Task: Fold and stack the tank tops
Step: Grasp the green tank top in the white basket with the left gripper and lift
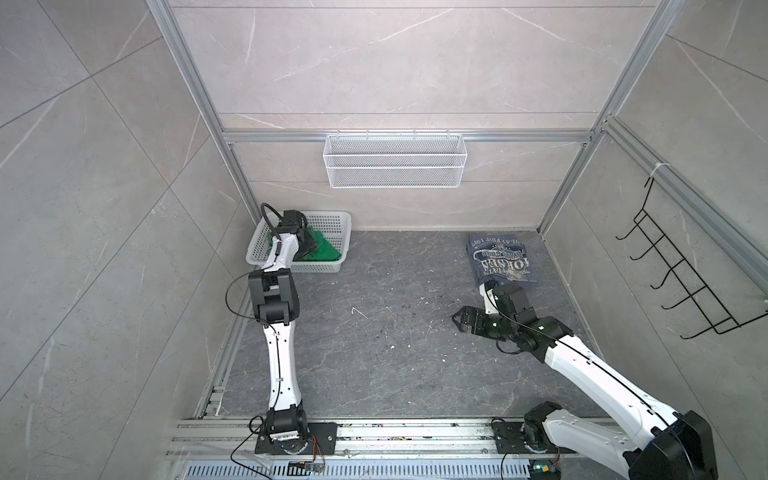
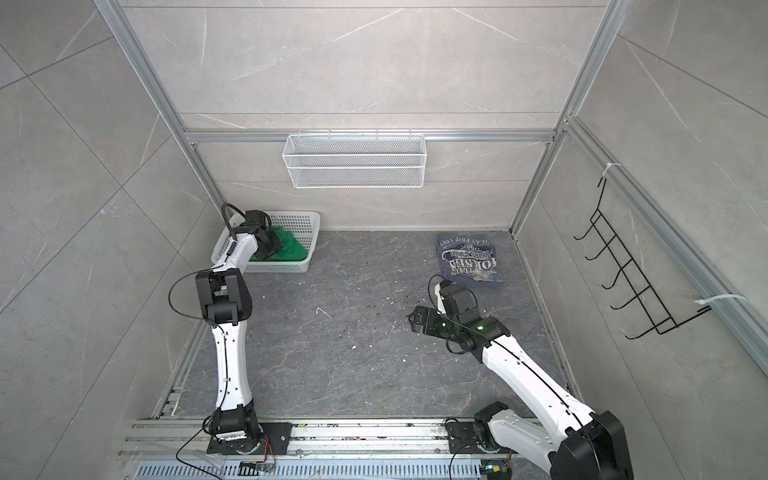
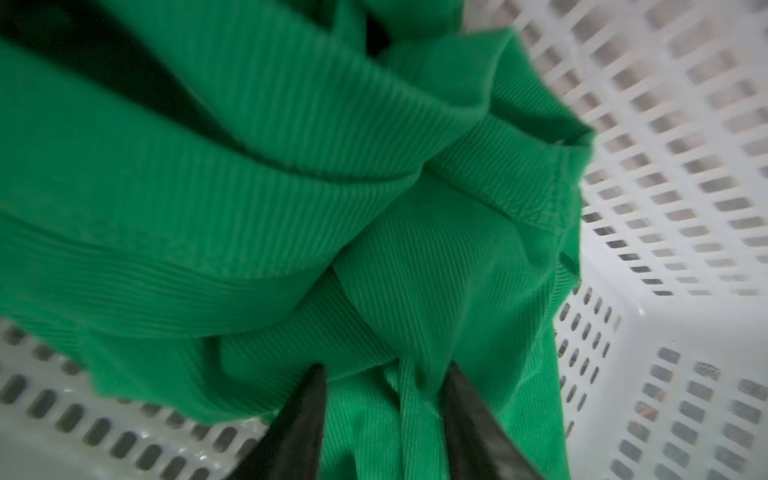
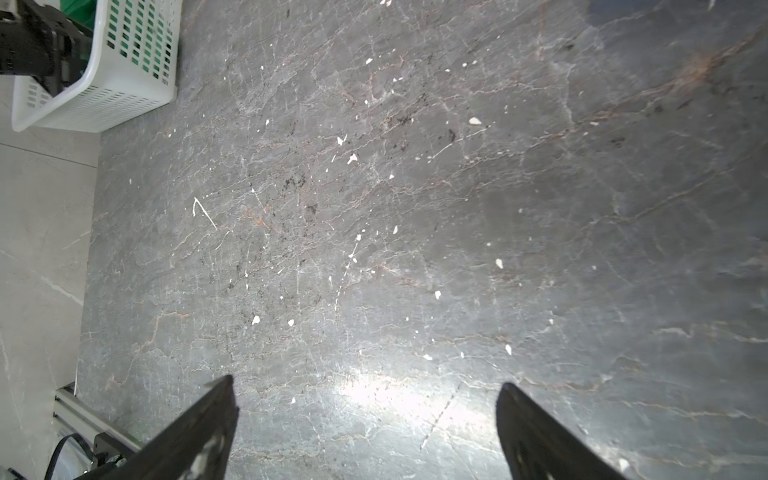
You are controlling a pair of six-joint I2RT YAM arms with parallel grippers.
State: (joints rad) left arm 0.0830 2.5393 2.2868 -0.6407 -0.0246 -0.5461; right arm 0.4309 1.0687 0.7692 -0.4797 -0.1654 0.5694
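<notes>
Green tank top [image 3: 291, 199] bunches between left gripper [image 3: 385, 368] jaws (clamped or not, unclear); right gripper [image 4: 366, 381] jaws gape, empty. Pickup step: next needs a firm pinch, then a lift.

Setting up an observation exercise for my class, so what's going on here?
The left claw is down in the white basket, its fingers either side of a fold of the green tank top; a firm grip isn't clear. The blue tank top lies folded on the dark tabletop, far right. The right claw hangs open over the tabletop, holding nothing.
</notes>
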